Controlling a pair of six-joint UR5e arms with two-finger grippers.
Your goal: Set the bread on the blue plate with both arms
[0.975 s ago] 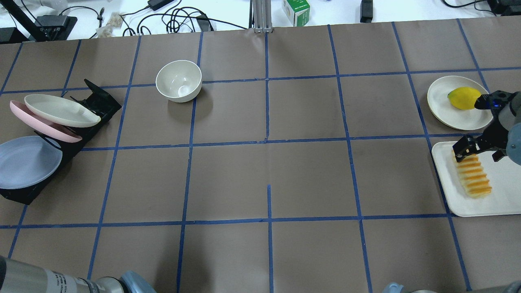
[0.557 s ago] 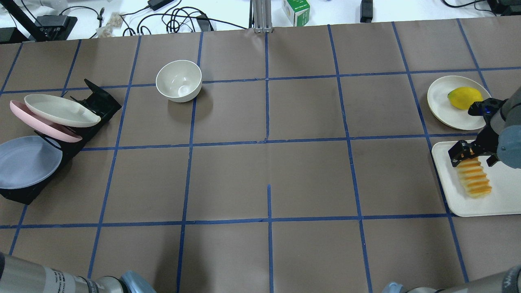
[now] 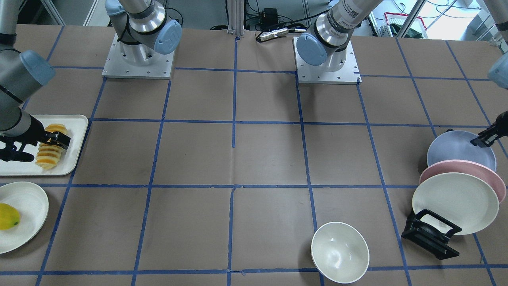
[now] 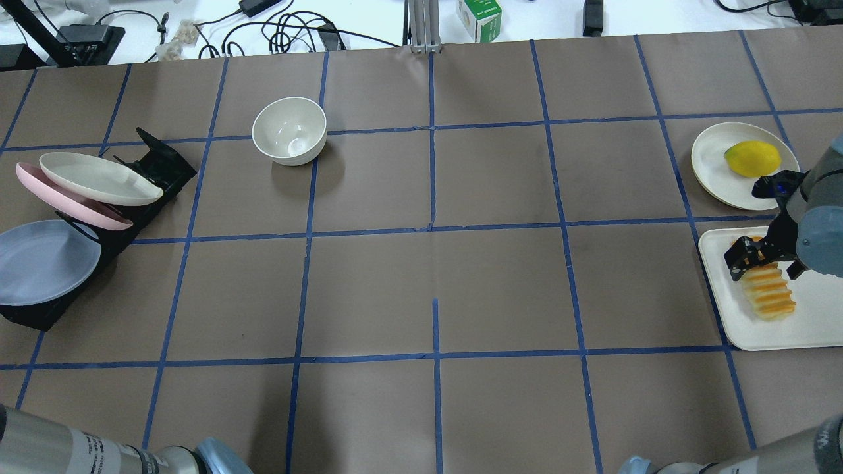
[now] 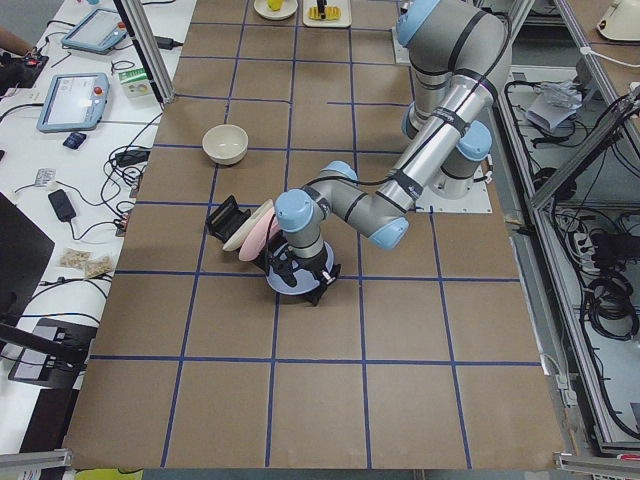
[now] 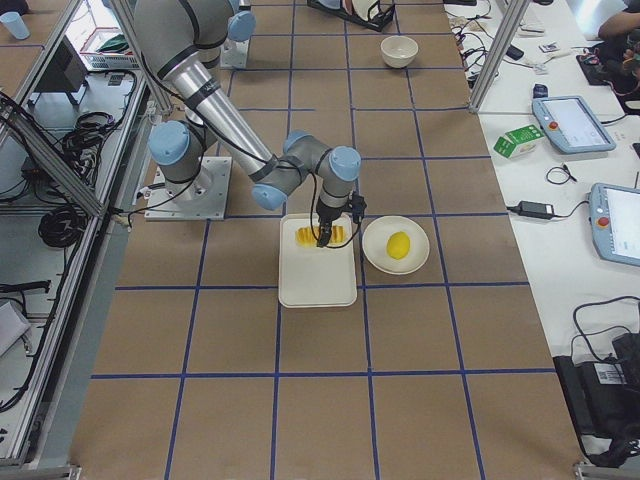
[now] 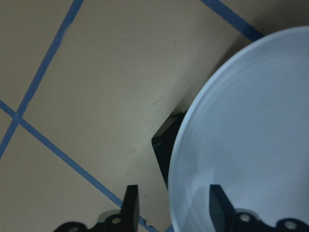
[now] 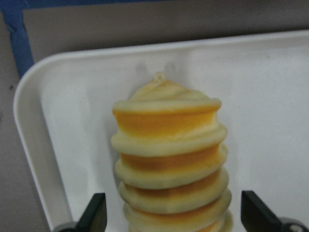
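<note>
Small ridged orange-golden bread loaf (image 4: 768, 295) lies on white rectangular tray (image 4: 800, 332), right edge of overhead view, mid-height. Right end effector (image 8: 175, 215) sits low over the loaf's upper end in that view, jaws wide open, one finger on each side, gripping nothing; contact unclear. Round matte pale blue plate (image 4: 39, 263) leans in black plate rack (image 4: 161, 168) at left edge of overhead view, below pink plate (image 4: 59, 197) and cream plate (image 4: 99, 178). Left end effector (image 7: 174, 210) open, fingers straddling blue plate's rim, not clamped. All on brown-paper counter (image 4: 500, 283) with blue tape grid.
</note>
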